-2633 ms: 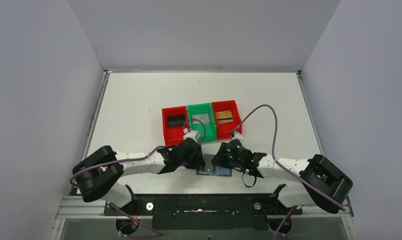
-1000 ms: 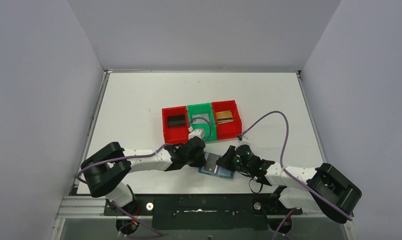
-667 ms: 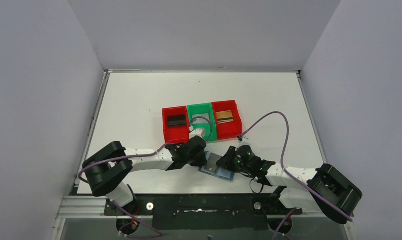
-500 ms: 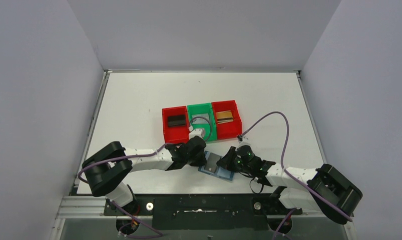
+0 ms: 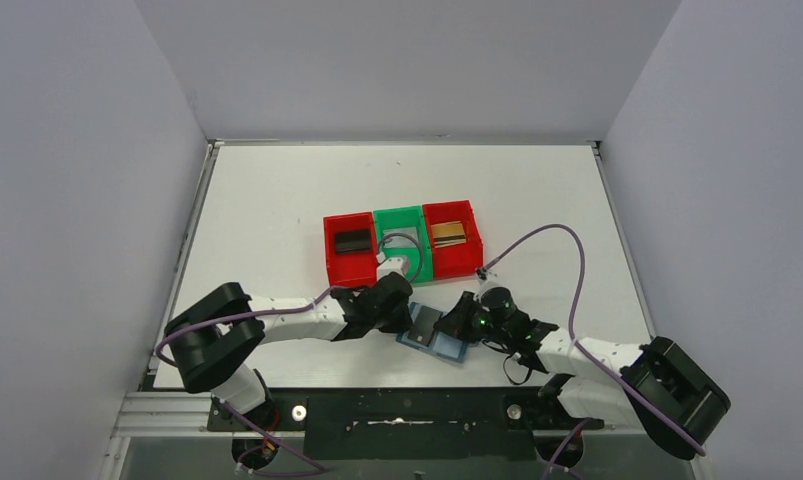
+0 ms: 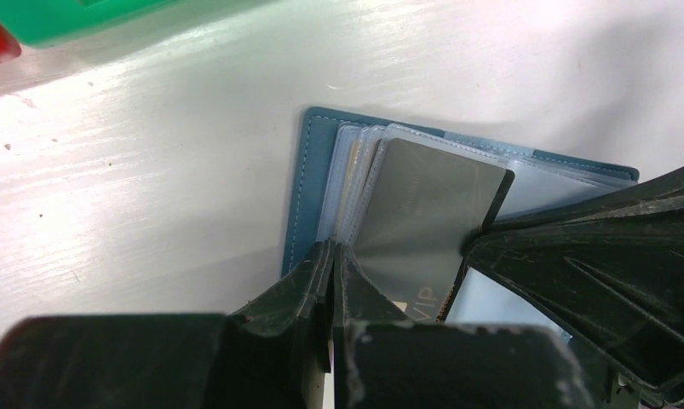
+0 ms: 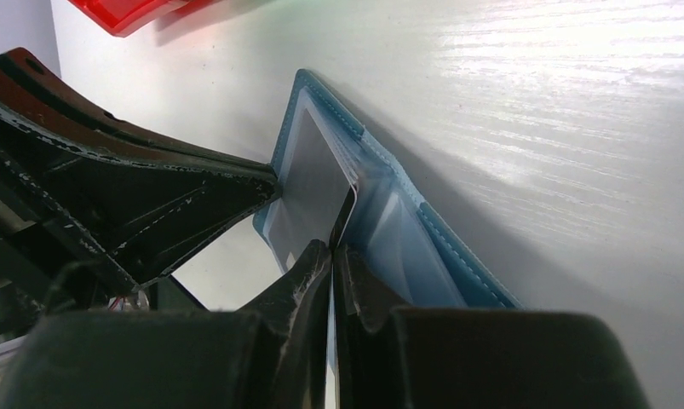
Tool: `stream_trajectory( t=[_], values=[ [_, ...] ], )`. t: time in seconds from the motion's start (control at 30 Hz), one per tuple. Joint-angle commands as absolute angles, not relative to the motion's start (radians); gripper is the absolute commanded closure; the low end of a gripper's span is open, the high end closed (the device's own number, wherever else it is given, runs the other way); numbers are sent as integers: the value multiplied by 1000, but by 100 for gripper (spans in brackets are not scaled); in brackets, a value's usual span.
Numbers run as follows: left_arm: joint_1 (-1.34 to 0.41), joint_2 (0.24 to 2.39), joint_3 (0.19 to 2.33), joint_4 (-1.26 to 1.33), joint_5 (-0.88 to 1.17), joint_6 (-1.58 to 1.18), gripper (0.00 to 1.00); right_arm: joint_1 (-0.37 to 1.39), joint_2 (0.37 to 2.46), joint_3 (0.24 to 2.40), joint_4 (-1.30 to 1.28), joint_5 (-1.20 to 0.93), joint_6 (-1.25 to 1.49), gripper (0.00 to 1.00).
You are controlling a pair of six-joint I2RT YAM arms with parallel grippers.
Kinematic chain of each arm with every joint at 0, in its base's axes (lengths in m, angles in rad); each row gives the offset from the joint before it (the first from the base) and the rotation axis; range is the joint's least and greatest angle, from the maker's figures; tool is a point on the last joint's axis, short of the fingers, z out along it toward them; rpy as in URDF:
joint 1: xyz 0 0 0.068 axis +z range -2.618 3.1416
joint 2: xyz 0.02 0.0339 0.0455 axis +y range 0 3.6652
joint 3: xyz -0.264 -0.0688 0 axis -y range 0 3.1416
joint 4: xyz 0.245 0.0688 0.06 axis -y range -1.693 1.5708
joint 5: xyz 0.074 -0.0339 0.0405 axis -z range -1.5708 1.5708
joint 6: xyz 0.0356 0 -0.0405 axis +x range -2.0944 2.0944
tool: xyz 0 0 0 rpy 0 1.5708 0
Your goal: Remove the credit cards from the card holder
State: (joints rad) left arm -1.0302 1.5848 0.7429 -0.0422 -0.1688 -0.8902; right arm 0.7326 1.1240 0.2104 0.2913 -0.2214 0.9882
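The left tool [image 6: 332, 252] pinches the card holder's [image 6: 305, 187] 7 o'clock edge, the right tool [image 7: 331, 247] grips the grey card [image 6: 415, 213], whose lower end is hidden.

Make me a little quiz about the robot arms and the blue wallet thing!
1. True or false: the card holder lies folded shut on the table.
2. Pick one: the bin with the black card in it is A red, B green, C blue.
3. The right gripper is shut on the edge of a card. What colour is it?

Key: 1 false, it lies open; 2 A; 3 silver-grey.
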Motion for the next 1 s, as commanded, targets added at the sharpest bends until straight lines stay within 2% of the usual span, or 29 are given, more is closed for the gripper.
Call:
stream_trajectory(
  t=[0.0,0.23,0.5,0.83,0.97],
  values=[
    [-1058,1580,731,-153,-183,-876,100,710,1145,228,392,-386,923,98],
    [-1086,1422,723,-176,-228,-877,72,709,1313,323,409,-498,827,98],
    [-1077,1313,662,-127,-236,-872,56,714,1470,412,466,-582,792,98],
    [-1074,1482,683,-134,-243,-878,56,713,1488,418,464,-586,793,97],
    [-1078,1540,697,-207,-281,-922,69,711,1472,411,463,-572,808,97]
  ],
)
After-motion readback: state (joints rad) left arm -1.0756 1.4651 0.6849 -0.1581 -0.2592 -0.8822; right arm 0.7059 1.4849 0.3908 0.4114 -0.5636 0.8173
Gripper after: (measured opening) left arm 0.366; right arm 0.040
